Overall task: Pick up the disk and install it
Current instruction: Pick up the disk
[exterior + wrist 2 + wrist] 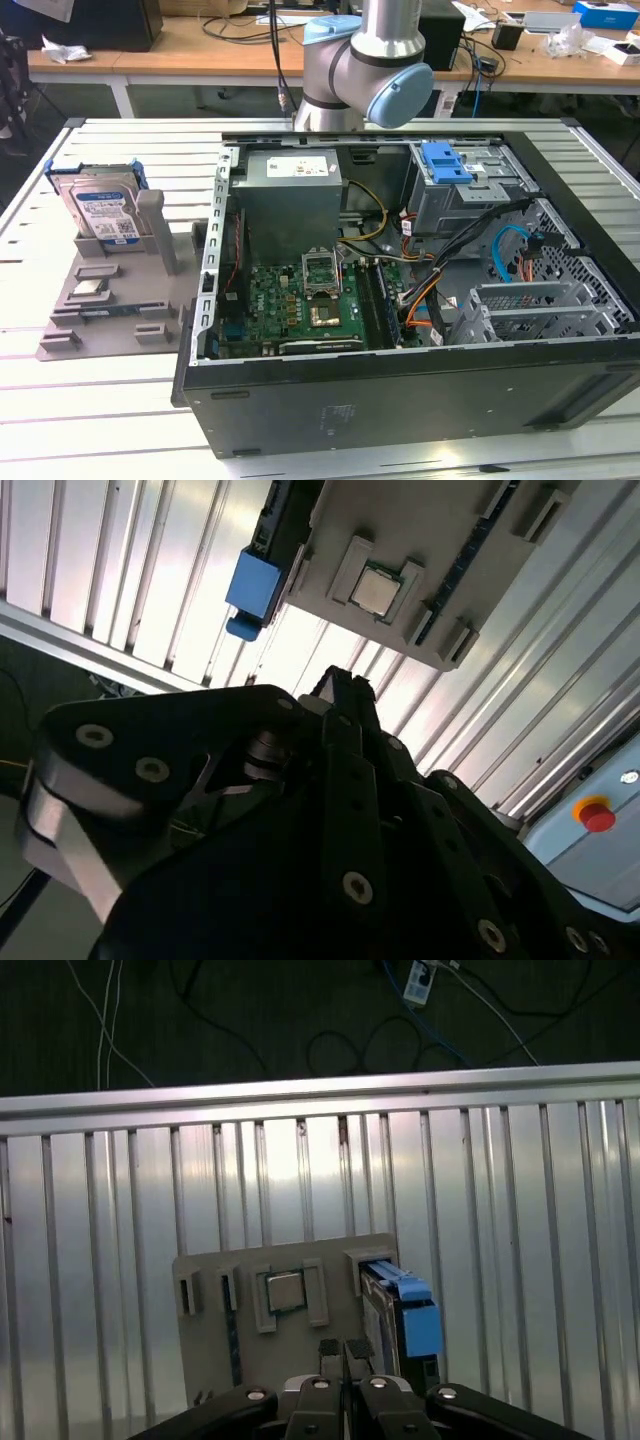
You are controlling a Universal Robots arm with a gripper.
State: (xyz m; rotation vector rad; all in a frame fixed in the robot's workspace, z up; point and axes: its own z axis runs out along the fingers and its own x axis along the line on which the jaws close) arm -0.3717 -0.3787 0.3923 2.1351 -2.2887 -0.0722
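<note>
The disk point(101, 211), a silver drive with a blue-and-white label in a blue bracket, stands on edge in the grey moulded stand point(110, 320) on the slatted table, at the exterior view's left. In both wrist views its blue bracket end point(415, 1322) point(252, 584) sticks out of the stand point(215, 1360) point(440, 520). My gripper point(343, 1348) point(341, 683) hangs well above the stand, apart from the disk, with its fingers together and nothing between them. The arm's joints point(365, 70) rise behind the computer case.
An open computer case point(400, 390) lies on the table, with a motherboard point(300, 305), a power supply point(288, 195) and a drive cage with a blue latch point(445, 162). A processor chip point(283, 1290) rests on the stand. A red button point(597, 813) sits nearby.
</note>
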